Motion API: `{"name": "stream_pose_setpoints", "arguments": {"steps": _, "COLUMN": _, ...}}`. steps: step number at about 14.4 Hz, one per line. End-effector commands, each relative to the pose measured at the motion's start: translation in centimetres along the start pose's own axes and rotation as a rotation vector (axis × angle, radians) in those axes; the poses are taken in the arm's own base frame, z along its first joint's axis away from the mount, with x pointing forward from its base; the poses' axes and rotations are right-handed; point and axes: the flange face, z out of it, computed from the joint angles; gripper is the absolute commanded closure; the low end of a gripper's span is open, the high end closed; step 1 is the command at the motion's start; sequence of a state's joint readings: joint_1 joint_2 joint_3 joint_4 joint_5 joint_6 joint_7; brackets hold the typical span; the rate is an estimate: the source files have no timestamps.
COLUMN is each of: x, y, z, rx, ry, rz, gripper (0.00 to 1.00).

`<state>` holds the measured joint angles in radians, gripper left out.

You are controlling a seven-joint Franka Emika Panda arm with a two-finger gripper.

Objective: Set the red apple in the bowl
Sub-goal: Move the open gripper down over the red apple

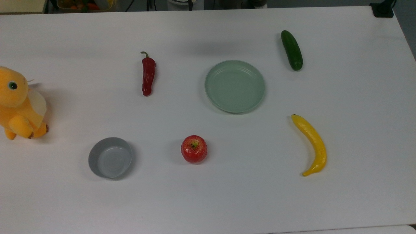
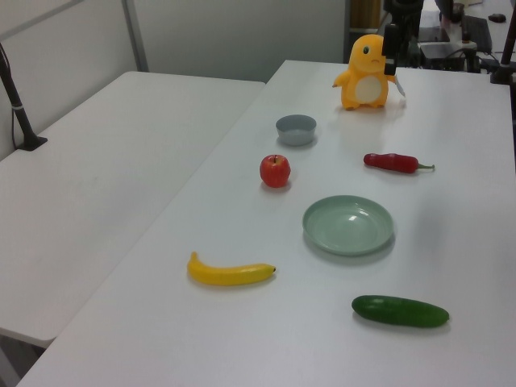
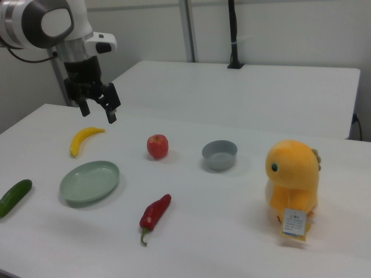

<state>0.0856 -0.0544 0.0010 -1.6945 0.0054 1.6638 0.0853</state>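
Nearest the lower edge of the top view: the bowl, small, grey, fairly deep, empty, upright on the white table. Beside it, towards the top view's right and clearly apart: the red apple, round, glossy, stem and yellow-green dimple upward, untouched. Judged rigid and light (likely a plastic replica), with a slick skin that could squirm out of a shallow pinch; best taken across its widest girth, fingers descending either side of the stem. Same rank, further right: a yellow banana. Next rank back: pale green plate, shallow, empty; dark-red chili pepper; orange plush toy at the top view's left edge. Farthest: a cucumber. Overhead, in the right view: gripper, hanging in the air above the banana's side of the table, well apart from the apple, jaws spread all the way and holding nothing. Task not yet begun.
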Motion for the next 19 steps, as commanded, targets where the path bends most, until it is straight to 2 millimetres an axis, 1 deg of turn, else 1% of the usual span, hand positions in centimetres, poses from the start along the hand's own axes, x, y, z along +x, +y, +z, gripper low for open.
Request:
{"name": "stream_pose_setpoints", "arguments": {"steps": 1, "x": 0.0, "y": 0.7, "z": 1.1, "rx": 0.016, "ry": 0.047, "rz": -0.003, "gripper": 0.00}}
{"name": "stream_pose_setpoints", "arguments": {"steps": 2, "x": -0.1, "y": 0.5, "z": 1.3, "rx": 0.015, "ry": 0.038, "rz": -0.017, "gripper": 0.00}}
{"name": "stream_pose_setpoints", "arguments": {"steps": 4, "x": -0.4, "y": 0.7, "z": 1.1, "rx": 0.015, "ry": 0.035, "rz": -0.023, "gripper": 0.00}}
{"name": "stream_pose_setpoints", "arguments": {"steps": 8, "x": -0.5, "y": 0.9, "z": 2.0, "rx": 0.006, "ry": 0.017, "rz": -0.052, "gripper": 0.00}}
{"name": "stream_pose_setpoints", "arguments": {"steps": 12, "x": 0.2, "y": 0.7, "z": 2.7, "rx": 0.011, "ry": 0.020, "rz": -0.051, "gripper": 0.00}}
{"name": "stream_pose_setpoints", "arguments": {"steps": 13, "x": 1.6, "y": 0.1, "z": 3.9, "rx": 0.012, "ry": 0.035, "rz": -0.042, "gripper": 0.00}}
{"name": "stream_pose_setpoints", "arguments": {"steps": 14, "x": 2.6, "y": -0.2, "z": 4.6, "rx": 0.015, "ry": 0.070, "rz": -0.028, "gripper": 0.00}}
{"name": "stream_pose_setpoints", "arguments": {"steps": 15, "x": 3.8, "y": -0.4, "z": 5.1, "rx": 0.018, "ry": 0.123, "rz": 0.004, "gripper": 0.00}}
{"name": "stream_pose_setpoints", "arguments": {"steps": 17, "x": 6.0, "y": -0.5, "z": 4.8, "rx": 0.035, "ry": 0.248, "rz": 0.086, "gripper": 0.00}}
{"name": "stream_pose_setpoints", "arguments": {"steps": 18, "x": 8.0, "y": -0.8, "z": 5.7, "rx": 0.045, "ry": 0.304, "rz": 0.114, "gripper": 0.00}}
{"name": "stream_pose_setpoints", "arguments": {"steps": 19, "x": 9.3, "y": -1.0, "z": 6.5, "rx": 0.050, "ry": 0.319, "rz": 0.131, "gripper": 0.00}}
